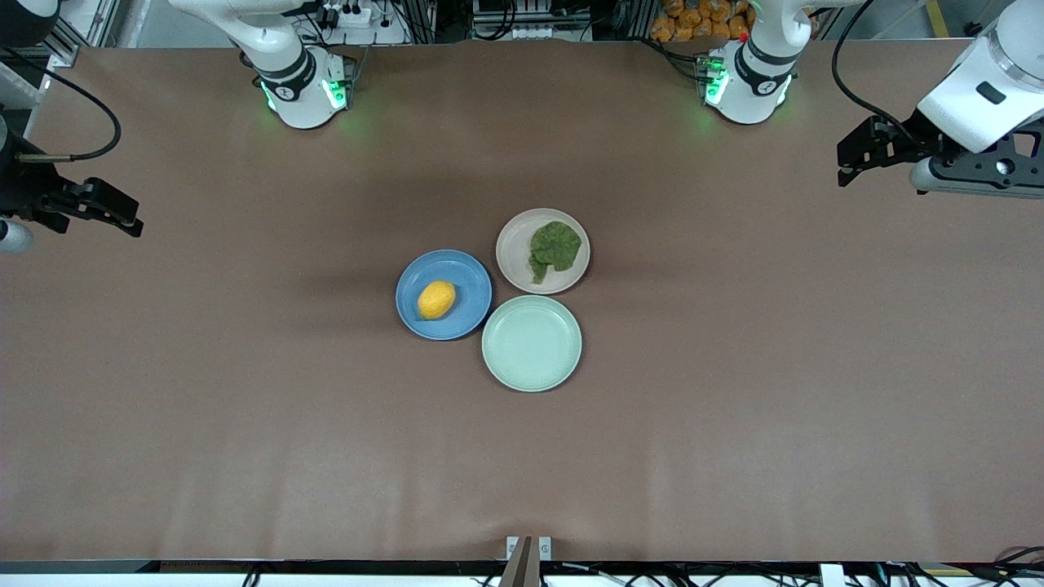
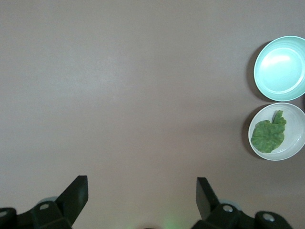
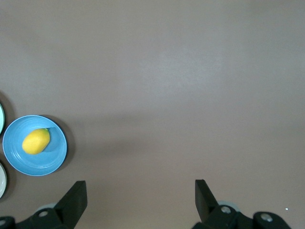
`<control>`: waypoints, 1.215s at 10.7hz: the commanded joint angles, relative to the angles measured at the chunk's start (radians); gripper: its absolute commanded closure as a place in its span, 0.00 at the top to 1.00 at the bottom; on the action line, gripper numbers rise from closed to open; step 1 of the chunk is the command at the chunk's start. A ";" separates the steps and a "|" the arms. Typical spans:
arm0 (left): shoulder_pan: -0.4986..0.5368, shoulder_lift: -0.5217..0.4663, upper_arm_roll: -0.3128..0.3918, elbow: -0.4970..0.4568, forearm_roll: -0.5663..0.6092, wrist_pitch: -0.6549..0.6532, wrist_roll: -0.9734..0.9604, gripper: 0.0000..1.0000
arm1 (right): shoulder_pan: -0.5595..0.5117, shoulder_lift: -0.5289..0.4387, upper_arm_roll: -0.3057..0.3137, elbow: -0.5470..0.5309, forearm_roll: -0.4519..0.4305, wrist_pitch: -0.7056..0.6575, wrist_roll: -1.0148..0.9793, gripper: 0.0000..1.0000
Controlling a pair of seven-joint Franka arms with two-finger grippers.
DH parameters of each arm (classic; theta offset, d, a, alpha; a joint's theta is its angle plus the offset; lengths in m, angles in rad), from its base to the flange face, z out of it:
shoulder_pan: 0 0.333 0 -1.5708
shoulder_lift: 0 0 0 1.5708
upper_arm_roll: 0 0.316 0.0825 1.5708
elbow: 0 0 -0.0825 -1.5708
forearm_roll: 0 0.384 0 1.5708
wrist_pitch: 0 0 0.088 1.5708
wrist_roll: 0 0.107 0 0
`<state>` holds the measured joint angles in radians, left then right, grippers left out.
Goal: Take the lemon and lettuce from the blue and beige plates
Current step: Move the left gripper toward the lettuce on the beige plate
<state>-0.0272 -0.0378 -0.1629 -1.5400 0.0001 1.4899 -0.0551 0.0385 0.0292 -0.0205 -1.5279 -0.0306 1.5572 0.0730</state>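
Brown table (image 1: pixel 734 424) fills room. Three plates clustered mid-table, touching or nearly so: mint plate (image 1: pixel 532 343) nearest front edge, blue plate (image 1: pixel 444 294) toward right arm's end, beige plate (image 1: pixel 543 251) nearer base edge. Lettuce (image 1: pixel 555 249) on beige plate. Lemon (image 1: pixel 436 300) on blue plate. Left gripper (image 1: pixel 856 155) over its table end, jaws spread, empty. Right gripper (image 1: pixel 114 214) over its end, likewise spread, empty. Both arms wait.

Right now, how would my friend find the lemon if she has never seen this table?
Look at the middle of the brown table, where three round plates sit close together. The lemon lies on the blue plate, the one toward the right arm's end. It is small, oval and yellow, unlike the green lettuce on the beige plate.
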 commanded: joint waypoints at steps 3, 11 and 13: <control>0.000 0.016 -0.001 0.027 -0.026 -0.023 0.015 1.00 | -0.008 0.003 0.004 0.012 0.011 -0.006 -0.007 1.00; -0.069 0.153 -0.004 0.027 -0.025 -0.023 0.034 1.00 | -0.011 0.003 0.002 0.014 0.009 -0.008 -0.004 1.00; -0.091 0.168 -0.004 0.026 -0.023 -0.023 0.026 1.00 | -0.012 0.002 -0.001 0.015 0.009 -0.011 -0.009 1.00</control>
<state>-0.1052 0.1131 -0.1696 -1.5399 -0.0020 1.4878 -0.0370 0.0373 0.0295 -0.0240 -1.5276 -0.0306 1.5572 0.0730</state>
